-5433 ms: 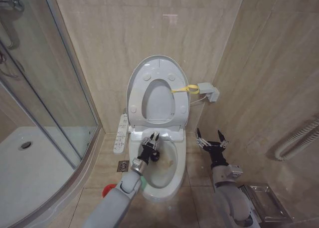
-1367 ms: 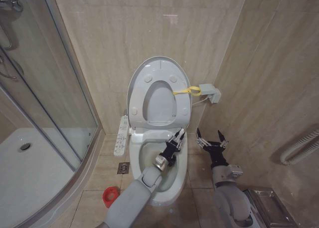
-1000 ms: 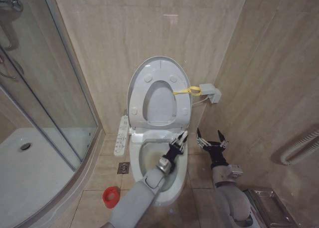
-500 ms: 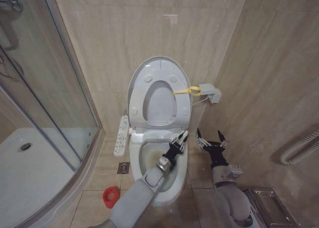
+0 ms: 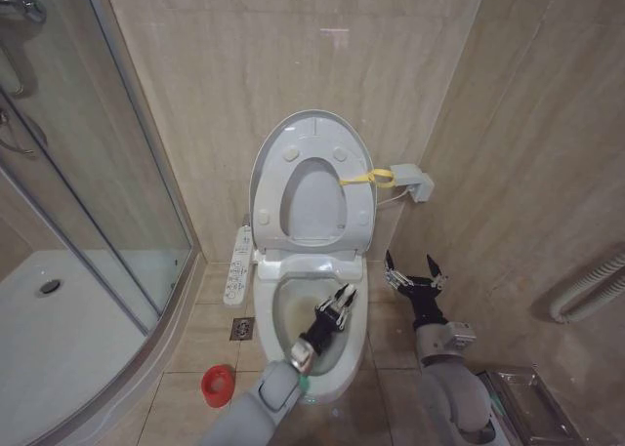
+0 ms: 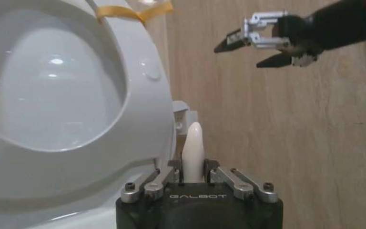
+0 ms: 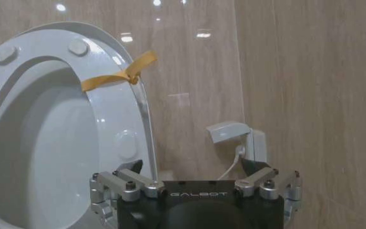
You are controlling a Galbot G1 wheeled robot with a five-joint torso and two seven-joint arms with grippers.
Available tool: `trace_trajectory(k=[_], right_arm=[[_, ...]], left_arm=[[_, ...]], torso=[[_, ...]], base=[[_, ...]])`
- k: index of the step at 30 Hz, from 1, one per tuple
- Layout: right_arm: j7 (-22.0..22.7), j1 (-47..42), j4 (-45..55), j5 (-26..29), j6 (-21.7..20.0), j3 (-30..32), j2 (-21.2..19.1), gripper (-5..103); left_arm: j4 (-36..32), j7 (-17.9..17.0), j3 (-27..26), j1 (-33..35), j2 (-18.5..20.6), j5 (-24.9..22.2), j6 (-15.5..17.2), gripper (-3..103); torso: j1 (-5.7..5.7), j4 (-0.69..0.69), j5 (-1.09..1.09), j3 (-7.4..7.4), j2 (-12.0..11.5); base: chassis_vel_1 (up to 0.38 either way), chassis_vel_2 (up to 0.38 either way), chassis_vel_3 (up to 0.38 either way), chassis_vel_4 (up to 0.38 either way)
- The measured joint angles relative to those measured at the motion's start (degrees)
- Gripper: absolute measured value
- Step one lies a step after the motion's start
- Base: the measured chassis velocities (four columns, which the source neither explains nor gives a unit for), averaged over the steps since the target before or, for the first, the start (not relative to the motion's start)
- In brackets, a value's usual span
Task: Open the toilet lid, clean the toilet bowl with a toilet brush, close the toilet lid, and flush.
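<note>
The toilet lid (image 5: 312, 124) stands upright against the wall with the seat ring (image 5: 293, 233) raised in front of it. A yellow strap (image 5: 366, 179) hangs at its right edge. Below lies the toilet bowl (image 5: 293, 309), stained brownish inside. My left gripper (image 5: 340, 298) hovers over the bowl's right half. In the left wrist view, that left gripper (image 6: 194, 172) is shut on the toilet brush's white handle (image 6: 192, 140). The bristle head is hidden. The red holder cup (image 5: 218, 383) sits on the floor to the left. My right gripper (image 5: 412, 270) waits open right of the bowl.
A glass shower enclosure (image 5: 98, 173) with a white tray (image 5: 59, 319) fills the left. A control panel (image 5: 237, 261) hangs on the toilet's left side. There is a wall socket box (image 5: 410, 181) right of the lid, a floor drain (image 5: 241, 326), and a metal rack (image 5: 527, 397) at lower right.
My left gripper, holding the brush handle, swept from the bowl's left side to its right rim, then drew back toward me over the bowl. The right arm stayed still.
</note>
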Motion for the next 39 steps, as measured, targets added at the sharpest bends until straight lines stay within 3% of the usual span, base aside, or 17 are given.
trace_trajectory(k=[9, 18, 28, 34, 39], right_arm=[[0.0, 0.0, 0.0, 0.0, 0.0, 0.0, 0.0, 100], [0.0, 0.0, 0.0, 0.0, 0.0, 0.0, 0.0, 100], [0.0, 0.0, 0.0, 0.0, 0.0, 0.0, 0.0, 100], [0.0, 0.0, 0.0, 0.0, 0.0, 0.0, 0.0, 100], [0.0, 0.0, 0.0, 0.0, 0.0, 0.0, 0.0, 100]], left_arm=[[-7.9, -0.34, -3.3, 5.63, 1.83, 0.43, 1.58, 21], [-8.44, 0.01, -4.48, 0.29, 1.68, 0.49, 1.63, 21], [-2.79, 0.45, -0.12, -4.97, -1.15, 0.12, 1.29, 21], [2.31, 0.63, 1.77, -6.05, -3.53, 0.1, -0.35, 21], [6.73, 1.14, 2.02, -7.32, -3.27, 0.04, -2.44, 21]], torso=[[0.0, -0.01, -0.01, 0.0, 0.0], [0.0, -0.01, 0.0, 0.01, 0.0], [0.0, -0.01, 0.0, 0.01, 0.0], [0.0, -0.01, 0.0, 0.01, 0.0], [0.0, 0.0, 0.01, 0.01, 0.0]], base=[[0.0, 0.0, 0.0, 0.0], [0.0, 0.0, 0.0, 0.0], [0.0, 0.0, 0.0, 0.0], [0.0, 0.0, 0.0, 0.0], [0.0, 0.0, 0.0, 0.0]])
